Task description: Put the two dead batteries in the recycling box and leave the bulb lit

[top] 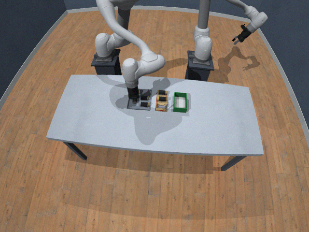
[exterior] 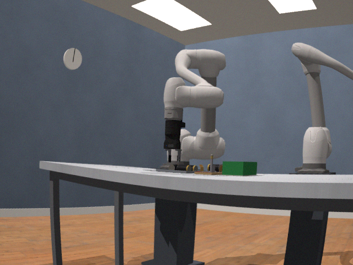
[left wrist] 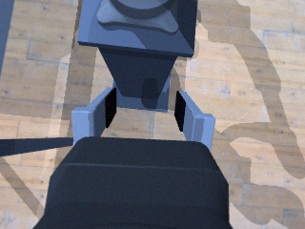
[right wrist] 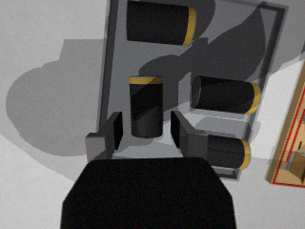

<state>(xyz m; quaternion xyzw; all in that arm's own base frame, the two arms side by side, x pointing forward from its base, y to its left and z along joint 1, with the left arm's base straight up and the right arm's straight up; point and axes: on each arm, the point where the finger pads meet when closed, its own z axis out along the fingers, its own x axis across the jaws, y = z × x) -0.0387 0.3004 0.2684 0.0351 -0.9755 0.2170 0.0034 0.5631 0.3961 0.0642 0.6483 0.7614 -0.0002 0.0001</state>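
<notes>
In the right wrist view, room to slip down either side of the middle battery (right wrist: 146,107). Hemmed in at 12 by a far battery (right wrist: 157,23) (top: 138,92), at 3 by a side battery (right wrist: 221,94) (top: 144,97), at 4 by a near battery (right wrist: 226,152) (top: 144,104) (exterior: 182,167), at 9 by the tray wall (right wrist: 106,72).

Batteries (top: 144,98) (right wrist: 224,94) lie in the tray (top: 139,108) (right wrist: 111,57), beside the holder (top: 161,109) (right wrist: 276,173).

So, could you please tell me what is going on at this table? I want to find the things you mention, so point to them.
The right gripper (top: 134,101) (exterior: 174,160) (right wrist: 147,122) is open over a gray tray (top: 138,108) (right wrist: 111,57), its fingers on either side of one battery (right wrist: 146,107). Three other batteries lie in the tray and two sit in the wooden holder (top: 161,109). The green recycling box (top: 180,109) (exterior: 239,168) stands upright with no battery in it. The left gripper (top: 235,41) (left wrist: 146,101) is open and empty, away from the table.
</notes>
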